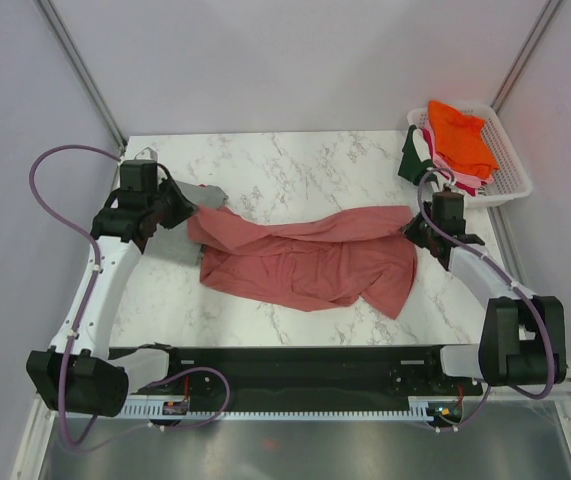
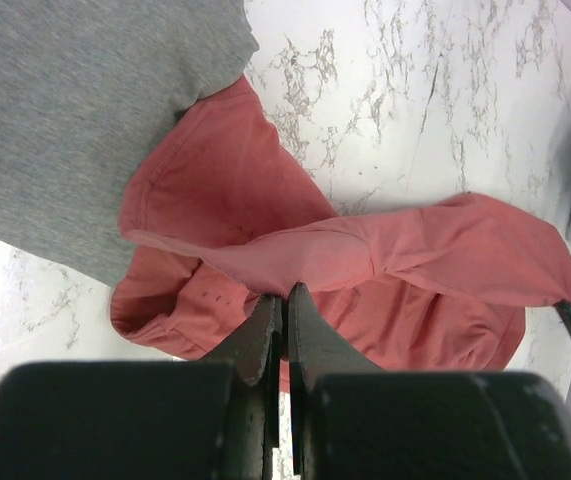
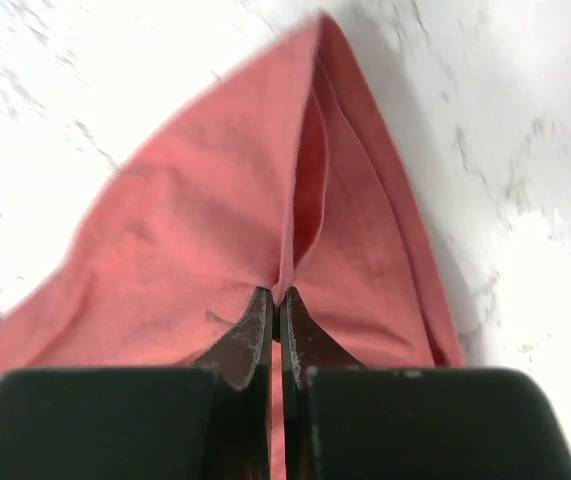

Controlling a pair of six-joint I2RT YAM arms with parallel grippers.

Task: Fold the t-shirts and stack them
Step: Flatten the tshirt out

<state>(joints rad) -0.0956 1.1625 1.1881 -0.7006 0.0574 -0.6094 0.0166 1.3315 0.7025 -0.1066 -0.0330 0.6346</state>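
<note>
A dusty salmon-pink t-shirt (image 1: 305, 262) is stretched across the middle of the marble table, bunched and twisted. My left gripper (image 1: 187, 207) is shut on its left end, seen in the left wrist view (image 2: 287, 292) pinching a fold of pink cloth (image 2: 365, 250). My right gripper (image 1: 413, 228) is shut on the shirt's right end, its jaws (image 3: 277, 296) clamped on a pink fold (image 3: 215, 230). A grey t-shirt (image 1: 203, 196) lies folded under the left gripper, also in the left wrist view (image 2: 75, 110). Orange (image 1: 462, 135), pink and dark green (image 1: 412, 152) tees sit in the basket.
A white slatted basket (image 1: 510, 160) stands at the back right corner, close behind the right arm. Bare marble (image 1: 295, 160) lies behind the pink shirt. A black rail (image 1: 295, 365) runs along the near edge between the arm bases.
</note>
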